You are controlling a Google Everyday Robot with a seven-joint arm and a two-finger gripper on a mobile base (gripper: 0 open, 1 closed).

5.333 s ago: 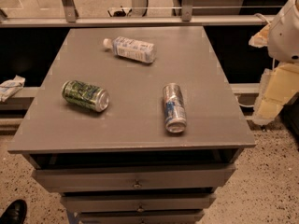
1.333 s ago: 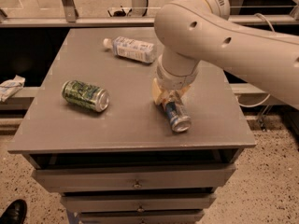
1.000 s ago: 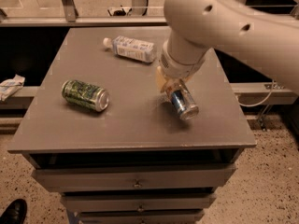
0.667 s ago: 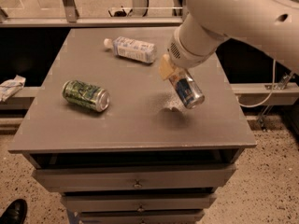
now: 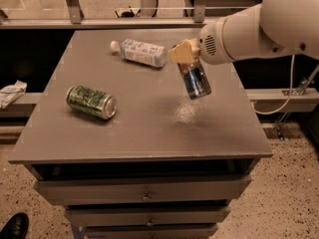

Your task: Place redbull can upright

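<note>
We see the gripper (image 5: 187,59), pale tan, above the right half of the plain grey table (image 5: 149,133), clasped on the redbull can (image 5: 195,81) with its blue and silver panels. The arm (image 5: 259,24) is white. The other can (image 5: 91,102) is green, patterned, with a silver end. The bottle (image 5: 139,52) has a white cap and a pale blue label.

— What is hidden on the redbull can (image 5: 196,81)?
— Its upper end. The end effector (image 5: 185,54), above the right half of the table (image 5: 149,133), clamps it there. The can's print is blurred.
— What is cut off?
— The arm (image 5: 259,24), by the top and right edges, and a black shoe (image 5: 14,226) at the bottom-left corner.
— The bottle (image 5: 142,52) label?
— Unreadable.
</note>
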